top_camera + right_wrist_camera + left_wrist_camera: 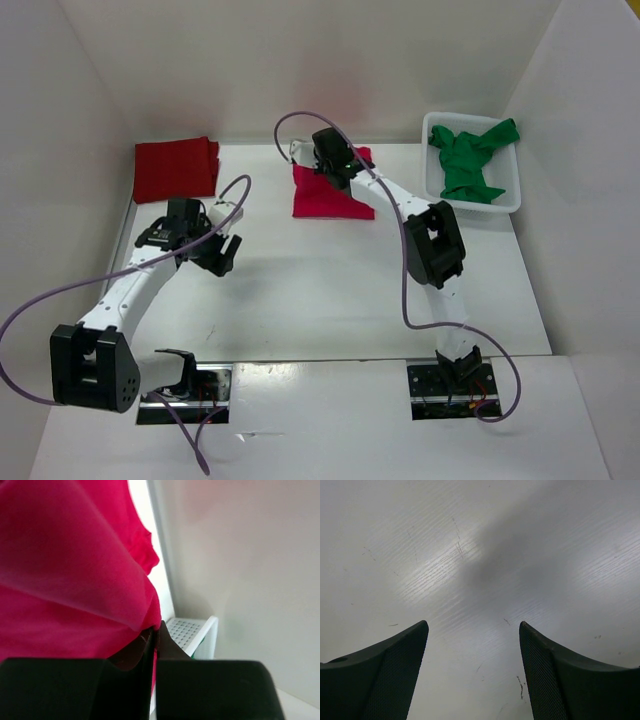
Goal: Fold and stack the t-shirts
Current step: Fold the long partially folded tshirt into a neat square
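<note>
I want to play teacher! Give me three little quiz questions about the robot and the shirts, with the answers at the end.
1. True or false: the green t-shirt lies in the white basket.
2. What is the right gripper pinching? A the green t-shirt, B the crimson t-shirt, C the white basket.
3. Fill in the missing word: the left gripper hangs over the bare table with its jaws ___.
Key: 1 true; 2 B; 3 open.
</note>
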